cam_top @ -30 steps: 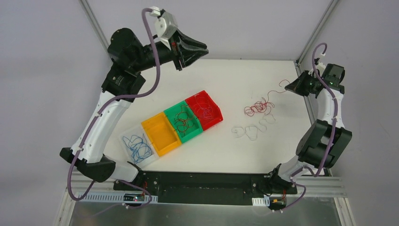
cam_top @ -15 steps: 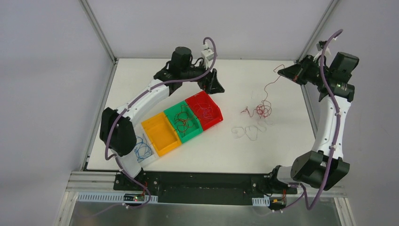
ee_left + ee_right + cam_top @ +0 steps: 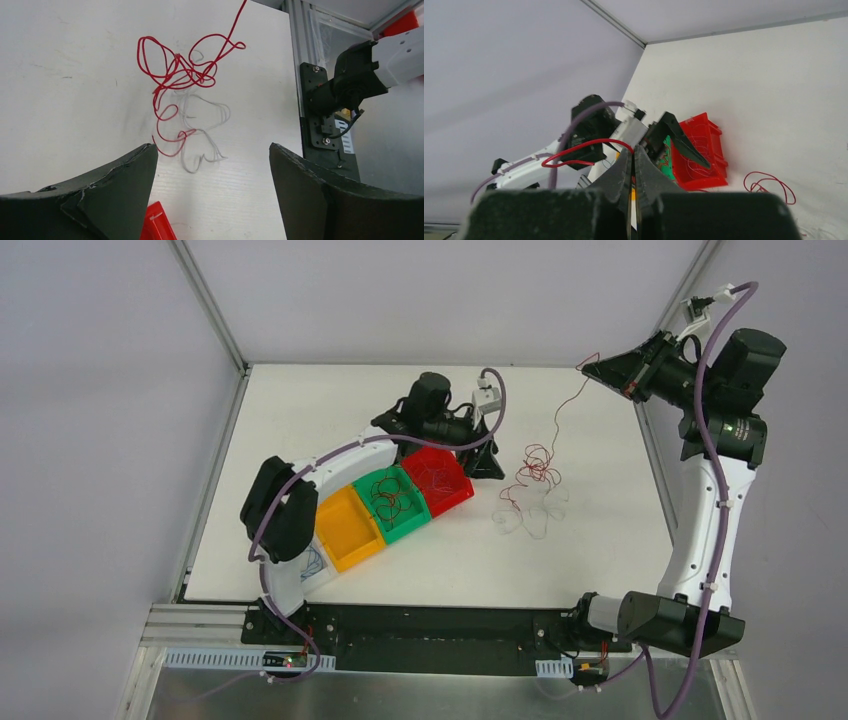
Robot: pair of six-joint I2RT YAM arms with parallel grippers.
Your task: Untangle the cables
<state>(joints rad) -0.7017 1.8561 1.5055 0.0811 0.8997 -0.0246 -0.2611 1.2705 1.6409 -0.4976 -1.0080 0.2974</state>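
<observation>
Lowered toward the tangle on the tabletop, the left pincer hangs open as the right pincer, raised higher and clamped on the bright red cable, draws it upward; pinning the white cable likely comes next.

The left arm and the right arm have smooth white shells on their long links and bulky black housings at the joints. A thick purple hose runs along each arm. The left gripper has two wide, matt black fingers with rough, chipped edges. The right gripper is also black and narrows to thin tips. A black plate with small silver screws carries both bases.
</observation>
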